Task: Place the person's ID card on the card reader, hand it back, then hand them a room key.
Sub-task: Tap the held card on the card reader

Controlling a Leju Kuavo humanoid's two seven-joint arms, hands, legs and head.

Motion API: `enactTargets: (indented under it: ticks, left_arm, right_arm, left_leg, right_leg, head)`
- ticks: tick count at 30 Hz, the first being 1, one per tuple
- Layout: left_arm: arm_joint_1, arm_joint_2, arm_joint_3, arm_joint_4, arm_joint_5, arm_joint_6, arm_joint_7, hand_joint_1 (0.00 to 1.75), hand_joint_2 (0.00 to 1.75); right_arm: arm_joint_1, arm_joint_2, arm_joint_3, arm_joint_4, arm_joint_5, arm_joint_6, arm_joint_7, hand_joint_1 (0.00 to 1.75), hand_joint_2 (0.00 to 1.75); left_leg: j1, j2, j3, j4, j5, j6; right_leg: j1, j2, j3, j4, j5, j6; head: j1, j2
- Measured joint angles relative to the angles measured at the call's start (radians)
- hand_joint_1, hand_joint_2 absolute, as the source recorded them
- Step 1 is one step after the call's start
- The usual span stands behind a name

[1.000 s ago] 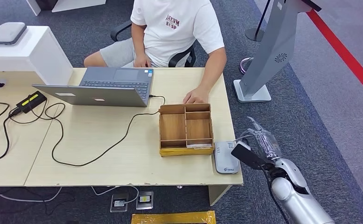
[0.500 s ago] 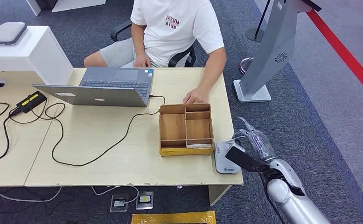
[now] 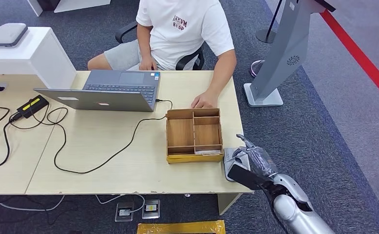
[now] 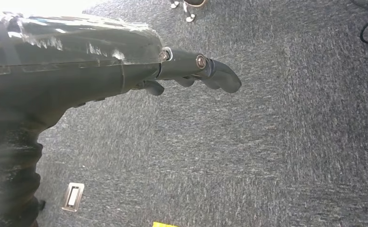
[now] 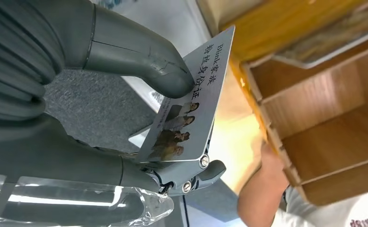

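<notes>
My right hand (image 3: 252,160) hovers over the grey card reader (image 3: 230,165) at the desk's near right corner. In the right wrist view the hand (image 5: 125,118) pinches the ID card (image 5: 191,109) between thumb and fingers; the card is pale, with printed characters and small photos. My left hand (image 4: 191,71) hangs over grey carpet, fingers loosely curled, holding nothing. The person (image 3: 185,29) in a white T-shirt sits across the desk, one hand (image 3: 203,102) resting behind the wooden organiser box (image 3: 194,134).
The wooden organiser box (image 5: 314,118) stands just left of the reader. An open laptop (image 3: 104,90) and black cables (image 3: 80,146) lie further left. A grey kiosk stand (image 3: 280,58) rises to the right of the desk, on carpet with a red line (image 3: 363,58).
My right hand has moved left and towards the desk, from beside the corner to above the card reader, still carrying the card. The person has not moved.
</notes>
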Motion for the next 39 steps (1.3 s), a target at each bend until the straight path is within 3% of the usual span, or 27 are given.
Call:
enactTargets:
  ticks: [29,39]
  left_arm:
    - [0.0,0.0,0.0,0.0,0.007,0.004,0.015,0.0,1.75]
    - [0.0,0.0,0.0,0.0,0.013,0.013,0.018,0.0,1.75]
  right_arm:
    - [-0.026,0.015,0.1,0.05,0.001,0.008,-0.009,1.75,1.75]
    - [-0.062,0.021,0.106,0.119,-0.085,-0.05,-0.01,1.75,1.75]
  left_leg:
    - [0.0,0.0,0.0,0.0,0.0,0.0]
    - [0.0,0.0,0.0,0.0,0.0,0.0]
  right_leg:
    - [0.0,0.0,0.0,0.0,0.0,0.0]
    - [0.0,0.0,0.0,0.0,0.0,0.0]
  head:
    - [0.0,0.0]
    - [0.0,0.0]
